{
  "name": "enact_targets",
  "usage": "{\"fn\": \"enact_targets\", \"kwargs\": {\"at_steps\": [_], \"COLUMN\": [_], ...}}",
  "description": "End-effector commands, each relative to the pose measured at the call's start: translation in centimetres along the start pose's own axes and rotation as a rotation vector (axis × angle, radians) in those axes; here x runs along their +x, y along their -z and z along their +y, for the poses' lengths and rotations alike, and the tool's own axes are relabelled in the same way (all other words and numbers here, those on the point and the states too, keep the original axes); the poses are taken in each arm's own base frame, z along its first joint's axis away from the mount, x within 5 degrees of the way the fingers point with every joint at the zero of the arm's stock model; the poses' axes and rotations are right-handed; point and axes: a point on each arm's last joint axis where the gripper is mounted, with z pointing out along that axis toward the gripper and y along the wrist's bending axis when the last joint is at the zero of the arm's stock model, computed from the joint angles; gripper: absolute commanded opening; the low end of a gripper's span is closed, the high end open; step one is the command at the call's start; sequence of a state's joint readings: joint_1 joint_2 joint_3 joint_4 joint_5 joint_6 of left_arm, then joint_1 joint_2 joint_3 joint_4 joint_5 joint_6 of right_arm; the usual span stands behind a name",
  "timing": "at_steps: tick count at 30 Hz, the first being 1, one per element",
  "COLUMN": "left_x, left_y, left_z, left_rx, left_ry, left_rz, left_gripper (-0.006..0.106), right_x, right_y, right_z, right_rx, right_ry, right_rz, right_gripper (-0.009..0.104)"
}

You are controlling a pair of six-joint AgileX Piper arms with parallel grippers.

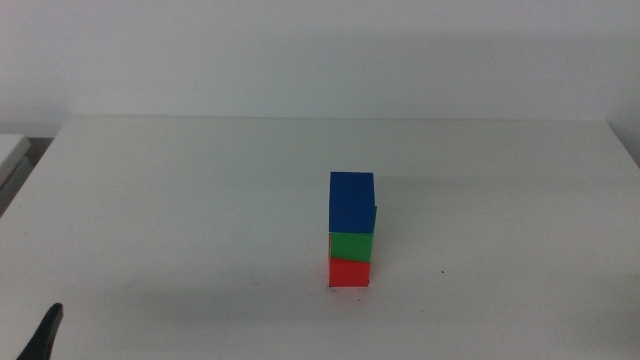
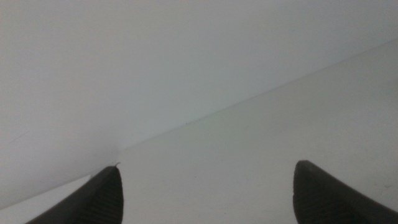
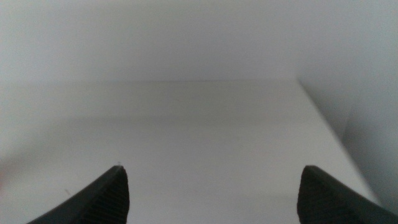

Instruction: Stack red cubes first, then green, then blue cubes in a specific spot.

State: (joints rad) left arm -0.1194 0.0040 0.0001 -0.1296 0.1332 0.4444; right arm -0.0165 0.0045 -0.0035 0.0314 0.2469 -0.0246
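In the middle view a stack of three cubes stands on the white table a little right of center. The red cube (image 1: 349, 272) is at the bottom, the green cube (image 1: 352, 246) rests on it, and the blue cube (image 1: 352, 203) is on top. No gripper touches the stack. My left gripper (image 2: 208, 193) is open and empty; only a dark tip of it (image 1: 44, 338) shows at the middle view's bottom left corner. My right gripper (image 3: 211, 196) is open and empty and out of the middle view. The left wrist view shows no cubes; the right wrist view shows only a blurred reddish sliver of the stack at its left edge.
The white table (image 1: 180, 200) ends at a white wall behind. A pale object (image 1: 10, 150) sits at the far left edge. A tiny dark speck (image 1: 441, 271) lies right of the stack.
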Motion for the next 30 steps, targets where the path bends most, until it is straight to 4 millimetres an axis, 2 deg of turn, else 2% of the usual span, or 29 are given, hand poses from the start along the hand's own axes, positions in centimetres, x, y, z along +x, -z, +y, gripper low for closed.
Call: {"fn": "enact_targets", "kwargs": {"at_steps": [1, 3, 13, 22, 26, 30], "left_x": [-0.16, -0.16, -0.16, 0.01, 0.04, 0.14], "left_y": [0.04, 0.04, 0.04, 0.03, 0.04, 0.06], "left_z": [0.1, 0.1, 0.1, 0.11, 0.37, 0.56], "left_rx": [-0.012, -0.012, -0.012, -0.017, -0.063, -0.097], "left_ry": [0.002, 0.002, 0.002, -0.022, 0.234, 0.344], "left_rz": [-0.019, -0.019, -0.019, 0.002, 0.003, 0.008], "left_gripper": [0.094, 0.094, 0.094, 0.094, 0.094, 0.094], "right_x": [0.04, 0.02, -0.48, -0.48, -0.48, -0.48], "right_y": [0.01, 0.01, 0.02, 0.02, 0.02, 0.02], "right_z": [0.13, 0.15, 0.1, 0.1, 0.1, 0.1], "right_rx": [-0.012, -0.014, -0.007, -0.008, -0.008, -0.008], "right_ry": [0.169, 0.206, 0.07, 0.065, 0.065, 0.065], "right_rz": [-0.008, -0.01, -0.064, -0.064, -0.064, -0.064], "right_gripper": [0.093, 0.093, 0.093, 0.093, 0.093, 0.093]}}
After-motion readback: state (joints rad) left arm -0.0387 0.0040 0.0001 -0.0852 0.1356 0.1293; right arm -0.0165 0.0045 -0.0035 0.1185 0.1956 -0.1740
